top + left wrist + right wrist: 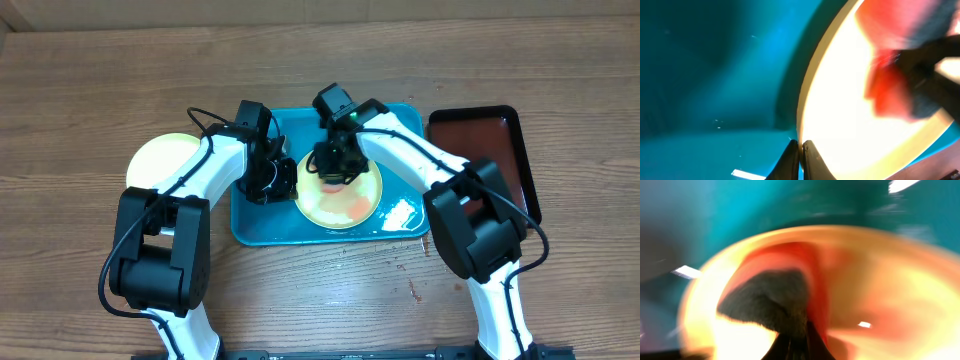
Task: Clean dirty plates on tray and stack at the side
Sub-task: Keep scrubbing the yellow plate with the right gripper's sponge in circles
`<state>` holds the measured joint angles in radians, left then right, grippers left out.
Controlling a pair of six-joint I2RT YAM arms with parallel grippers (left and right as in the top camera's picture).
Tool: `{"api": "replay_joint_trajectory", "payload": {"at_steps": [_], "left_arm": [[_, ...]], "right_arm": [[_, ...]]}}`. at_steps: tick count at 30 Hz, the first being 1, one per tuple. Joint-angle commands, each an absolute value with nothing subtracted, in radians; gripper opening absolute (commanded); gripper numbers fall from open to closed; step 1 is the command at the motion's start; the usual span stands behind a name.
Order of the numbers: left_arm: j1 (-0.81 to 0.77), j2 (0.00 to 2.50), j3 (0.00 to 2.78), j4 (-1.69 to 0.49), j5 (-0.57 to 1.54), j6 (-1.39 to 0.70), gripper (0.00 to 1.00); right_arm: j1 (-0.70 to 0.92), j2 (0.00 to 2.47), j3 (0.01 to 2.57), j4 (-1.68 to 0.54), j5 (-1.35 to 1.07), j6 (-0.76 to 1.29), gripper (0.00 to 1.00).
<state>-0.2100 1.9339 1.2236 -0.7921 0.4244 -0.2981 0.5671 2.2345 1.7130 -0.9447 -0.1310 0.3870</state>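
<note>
A pale yellow-green plate (340, 200) with red sauce smears lies on the turquoise tray (262, 228). My left gripper (287, 180) is shut on this plate's left rim, seen close in the left wrist view (801, 150) with the plate (850, 110) to its right. My right gripper (335, 165) is over the plate's far part, shut on a red and dark grey cloth (770, 300) that presses on the plate; this view is blurred. A second pale plate (158, 160) lies on the table left of the tray. A third plate is not visible.
A dark brown-red tray (490, 140) lies to the right of the turquoise tray. Small red specks (413, 290) mark the wooden table in front of it. Both arms crowd the turquoise tray's middle.
</note>
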Motion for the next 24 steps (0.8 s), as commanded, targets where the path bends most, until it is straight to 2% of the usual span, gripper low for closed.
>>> {"api": "replay_joint_trajectory", "payload": {"at_steps": [1,5,11,24], "left_arm": [[-0.210,1.942,1.224,-0.801,0.438,-0.269,0.04],[-0.210,1.942,1.224,-0.797,0.438,-0.270,0.04],[-0.210,1.942,1.224,-0.796,0.438,-0.274,0.04],[-0.210,1.942,1.224,-0.796,0.438,-0.277,0.04]], "right_arm": [[0.521,2.233,1.703,-0.999,0.195,0.455,0.04],[0.522,2.233,1.702,-1.078,0.261,0.472,0.04],[0.543,2.233,1.701,-1.201,0.218,0.467,0.04],[0.625,2.233,1.620,-1.212,-0.197,0.296,0.04]]}}
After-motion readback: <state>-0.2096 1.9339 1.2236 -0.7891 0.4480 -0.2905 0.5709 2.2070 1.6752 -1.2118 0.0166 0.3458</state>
